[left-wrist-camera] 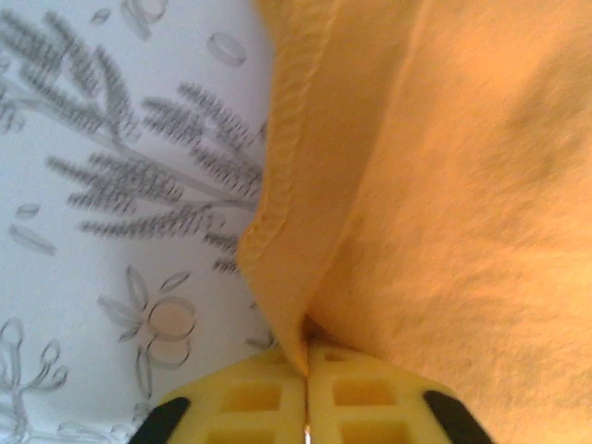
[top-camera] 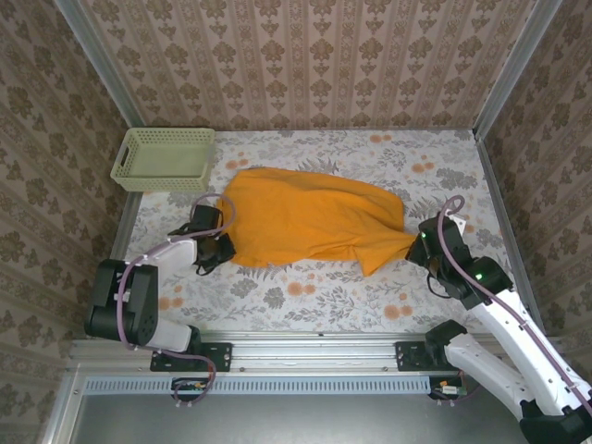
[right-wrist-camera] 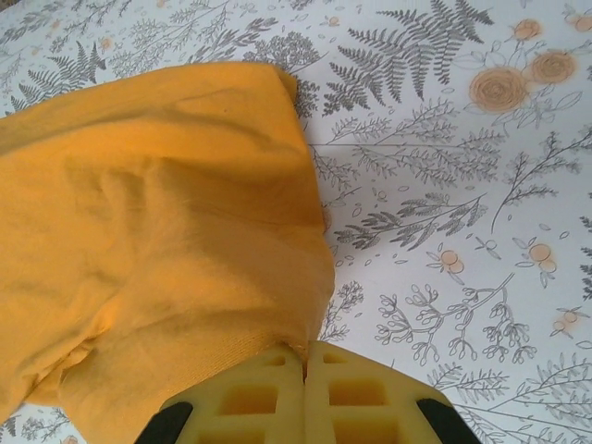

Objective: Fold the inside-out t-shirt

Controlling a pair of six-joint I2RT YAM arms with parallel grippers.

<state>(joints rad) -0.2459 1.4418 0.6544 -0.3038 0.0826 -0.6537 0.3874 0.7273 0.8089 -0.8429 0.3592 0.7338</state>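
The inside-out t-shirt lies as a plain orange bundle across the middle of the floral tablecloth, with no print showing. At its left end my left gripper is shut on a stitched hem; in the left wrist view the t-shirt runs down into the closed yellow fingertips. At its right end my right gripper is shut on a pulled-out corner. The right wrist view has the t-shirt bunched into the closed fingertips.
A pale green mesh basket stands at the back left corner. Patterned walls close in the table on three sides. A metal rail with the arm bases runs along the near edge.
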